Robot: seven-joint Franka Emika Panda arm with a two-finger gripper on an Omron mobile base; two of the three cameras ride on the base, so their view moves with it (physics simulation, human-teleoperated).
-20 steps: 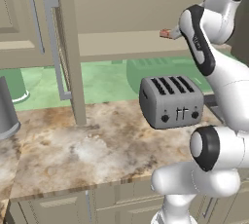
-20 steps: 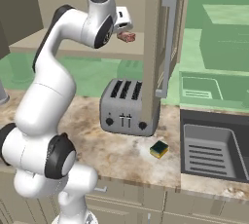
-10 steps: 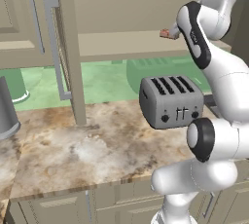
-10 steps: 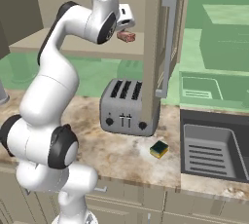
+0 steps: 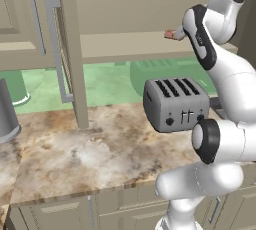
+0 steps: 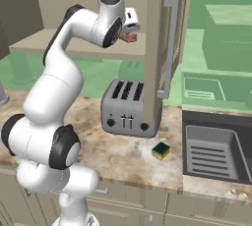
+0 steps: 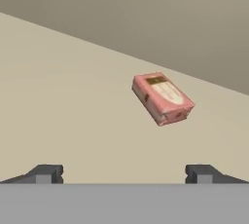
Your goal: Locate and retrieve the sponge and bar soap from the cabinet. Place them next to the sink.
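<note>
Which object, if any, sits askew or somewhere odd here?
Nothing is spilled or damaged. The bar soap lies skewed on the cabinet shelf ahead of the open tool; the sponge already sits on the counter.

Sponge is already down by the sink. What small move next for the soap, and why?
Probably ease the gripper forward along the cabinet shelf toward the bar soap. In the hand view the fingertips are spread wide and the soap lies ahead of them, slightly right of centre and untouched, so a small rightward shift seems needed before closing.
</note>
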